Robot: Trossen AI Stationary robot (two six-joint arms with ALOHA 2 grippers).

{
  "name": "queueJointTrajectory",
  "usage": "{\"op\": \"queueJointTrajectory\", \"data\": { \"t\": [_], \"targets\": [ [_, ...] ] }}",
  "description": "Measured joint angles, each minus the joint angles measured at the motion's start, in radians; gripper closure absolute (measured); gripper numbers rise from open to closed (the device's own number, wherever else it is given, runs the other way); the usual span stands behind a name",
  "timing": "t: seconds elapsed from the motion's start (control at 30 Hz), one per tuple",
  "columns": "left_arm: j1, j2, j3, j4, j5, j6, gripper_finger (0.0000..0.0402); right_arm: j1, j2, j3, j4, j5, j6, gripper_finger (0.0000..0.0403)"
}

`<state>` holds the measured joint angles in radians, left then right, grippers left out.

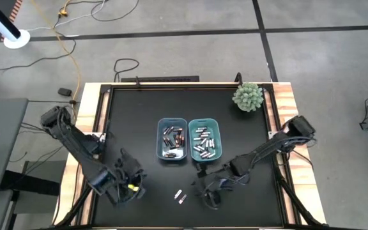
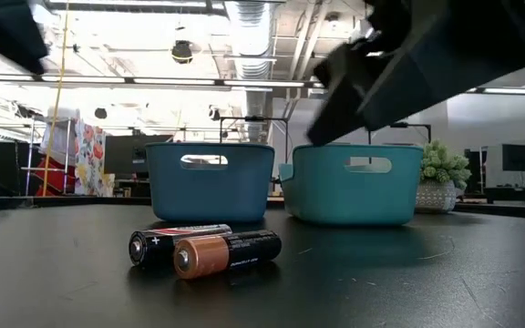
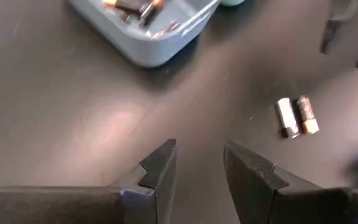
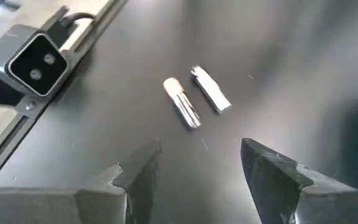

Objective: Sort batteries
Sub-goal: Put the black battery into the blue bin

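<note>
Two loose batteries (image 4: 196,96) lie side by side near the table's front edge, and the right gripper (image 4: 201,163) hovers just short of them, jaws apart and empty! Trouble ahead: they nearly touch, so one finger could knock the neighbour rolling toward the edge. Left gripper (image 3: 199,163), jaws apart, waits by the front-left corner. Blue bin (image 1: 172,140) and teal bin (image 1: 205,138) sit mid-table.
</note>
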<state>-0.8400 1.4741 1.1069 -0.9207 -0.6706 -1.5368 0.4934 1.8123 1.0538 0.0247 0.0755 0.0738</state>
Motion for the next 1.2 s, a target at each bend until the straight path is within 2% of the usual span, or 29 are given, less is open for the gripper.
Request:
{"op": "queueJointTrajectory", "data": {
  "t": [0.2,0.33,0.6,0.9,1.03,1.2],
  "targets": [
    [-0.086,0.064,-0.001,-0.028,-0.001,-0.185,0.0274,0.011,0.181,0.179,-0.021,-0.055,-0.140,0.0164],
    [-0.134,0.090,-0.001,-0.029,0.005,-0.286,0.0274,0.000,0.232,0.256,-0.040,-0.086,-0.184,0.0164],
    [-0.213,0.116,-0.001,-0.032,0.007,-0.421,0.0274,-0.024,0.242,0.269,-0.059,-0.101,-0.235,0.0164],
    [-0.234,0.116,-0.001,-0.036,0.006,-0.450,0.0274,-0.017,0.331,0.280,-0.025,-0.143,-0.217,0.0166],
    [-0.234,0.116,-0.001,-0.042,0.006,-0.448,0.0274,-0.025,0.347,0.283,-0.023,-0.146,-0.201,0.0199],
    [-0.233,0.116,-0.001,-0.055,0.005,-0.447,0.0274,-0.031,0.356,0.284,-0.037,-0.149,-0.136,0.0282]
  ]
}}
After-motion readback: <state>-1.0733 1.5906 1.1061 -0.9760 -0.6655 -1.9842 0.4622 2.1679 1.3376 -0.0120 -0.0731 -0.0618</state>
